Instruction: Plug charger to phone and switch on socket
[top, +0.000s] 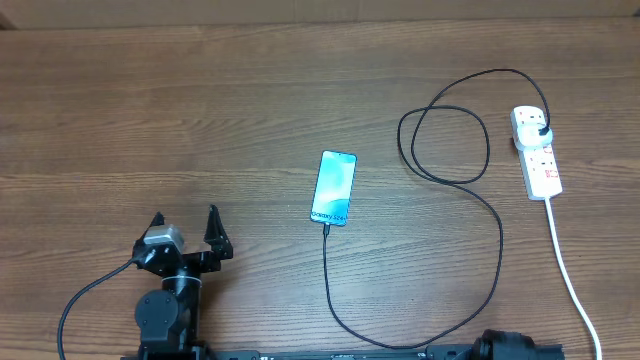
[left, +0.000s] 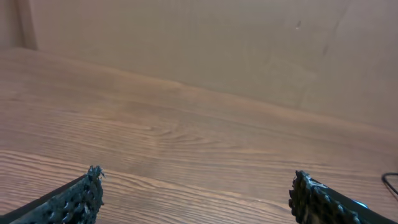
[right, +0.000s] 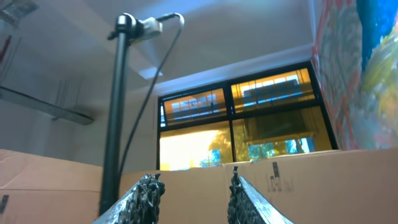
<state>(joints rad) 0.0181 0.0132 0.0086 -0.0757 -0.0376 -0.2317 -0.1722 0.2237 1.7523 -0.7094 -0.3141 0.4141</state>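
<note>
The phone (top: 334, 187) lies flat mid-table with its light blue screen up. The charger (top: 497, 240), a thin black cable, runs from the phone's near end in a long curve, loops at the far right and ends in a white plug head (top: 541, 132) seated in the white socket (top: 537, 152). The connector tip (top: 326, 229) sits against the phone's near edge. My left gripper (top: 185, 216) is open at the near left, far from the phone, with only bare wood between its fingers (left: 84, 196). My right gripper (right: 194, 180) points upward at the room, open and empty.
The socket's thick white cord (top: 570, 270) runs toward the near right edge. The right arm's base (top: 520, 346) sits at the near edge. A cardboard wall (left: 217, 43) borders the table's far side. A black camera pole (right: 115, 106) rises beside the right gripper.
</note>
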